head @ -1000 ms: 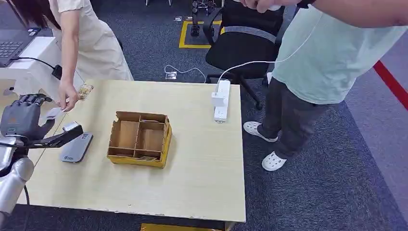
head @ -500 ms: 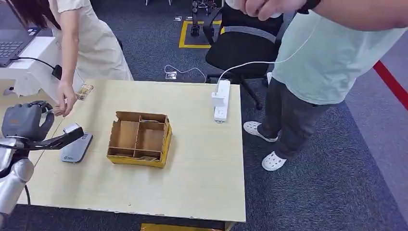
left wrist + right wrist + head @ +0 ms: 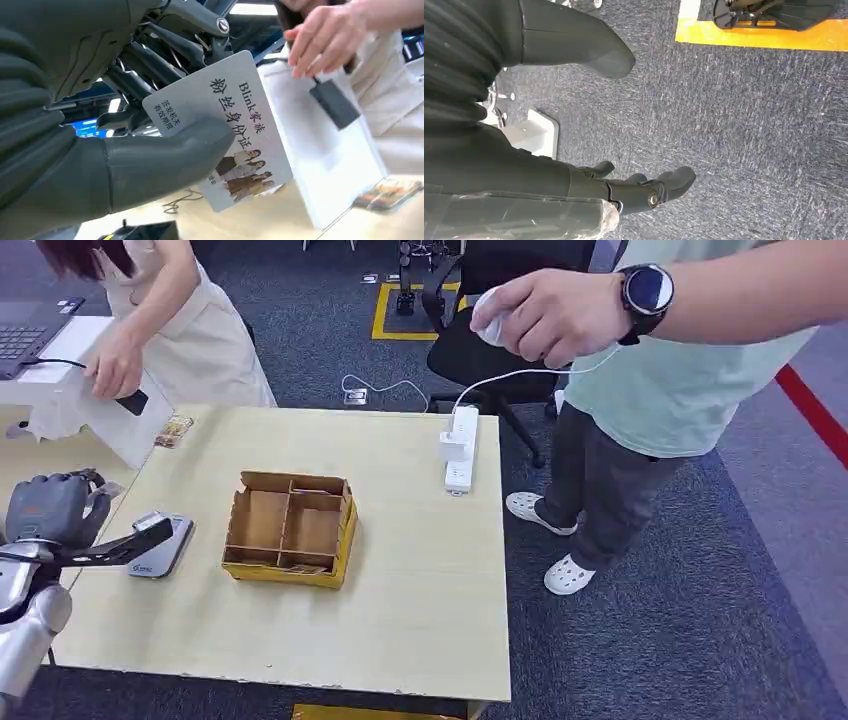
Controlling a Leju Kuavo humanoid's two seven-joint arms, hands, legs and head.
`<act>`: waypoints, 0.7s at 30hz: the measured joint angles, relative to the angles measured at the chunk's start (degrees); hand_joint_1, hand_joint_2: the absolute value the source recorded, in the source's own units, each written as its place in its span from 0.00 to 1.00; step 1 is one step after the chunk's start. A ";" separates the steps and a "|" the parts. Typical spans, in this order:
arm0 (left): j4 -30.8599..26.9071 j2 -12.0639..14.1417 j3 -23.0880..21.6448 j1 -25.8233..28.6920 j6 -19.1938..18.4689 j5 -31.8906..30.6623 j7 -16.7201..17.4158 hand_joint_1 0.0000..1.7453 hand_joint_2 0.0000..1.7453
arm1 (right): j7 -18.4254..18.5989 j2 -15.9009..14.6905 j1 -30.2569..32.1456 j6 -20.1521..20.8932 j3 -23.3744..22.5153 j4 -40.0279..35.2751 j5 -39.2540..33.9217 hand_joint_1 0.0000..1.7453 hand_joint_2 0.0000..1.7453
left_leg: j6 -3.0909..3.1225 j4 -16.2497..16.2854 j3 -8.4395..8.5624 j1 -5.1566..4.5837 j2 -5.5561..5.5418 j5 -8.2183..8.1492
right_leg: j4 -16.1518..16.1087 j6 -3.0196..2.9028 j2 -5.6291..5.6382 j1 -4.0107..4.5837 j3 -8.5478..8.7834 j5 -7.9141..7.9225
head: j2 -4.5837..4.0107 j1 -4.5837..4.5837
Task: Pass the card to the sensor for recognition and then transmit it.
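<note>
Card (image 3: 235, 125) pinched between left hand (image 3: 50, 508) thumb and fingers (image 3: 150, 75); right hand (image 3: 624, 190) fingers apart, empty.

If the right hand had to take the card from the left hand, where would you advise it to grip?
Grip the free corner of the card, the end with the printed photo. The left hand pins the other end with its thumb across the face and fingers behind, so only that part stands clear. Come from the open side, away from the left palm, pinching front and back.

A pale wooden table (image 3: 400, 620) holds a divided cardboard box (image 3: 290, 528) near its middle, a grey sensor (image 3: 160, 546) by the left edge, and a white power strip (image 3: 459, 448) near the far right corner.
</note>
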 joint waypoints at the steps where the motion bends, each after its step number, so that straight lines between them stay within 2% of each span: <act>1: 0.31 -0.24 0.00 0.51 0.61 -0.44 0.37 1.00 1.00 | 0.00 0.00 -0.01 0.00 0.07 0.00 -0.04 0.00 1.00 | 0.00 0.00 0.00 0.00 0.00 0.00 | 0.00 0.00 0.00 0.00 0.00 0.00 | 0.00 0.00; 6: 2.46 -1.96 0.00 2.99 4.48 -2.99 0.61 1.00 1.00 | 0.00 0.00 0.00 -0.02 0.33 0.00 -0.07 0.00 1.00 | 0.00 0.00 0.00 -0.01 0.00 0.00 | 0.00 0.00 0.00 -0.01 0.00 0.00 | -0.02 0.00; 21: 7.50 -6.43 0.00 6.33 3.69 -6.62 1.68 1.00 1.00 | 0.46 0.00 -0.03 -0.20 0.83 0.00 -0.31 0.00 1.00 | 0.00 -0.01 -0.01 -0.01 -0.04 0.00 | 0.00 0.00 -0.05 -0.01 0.02 0.00 | 0.00 0.00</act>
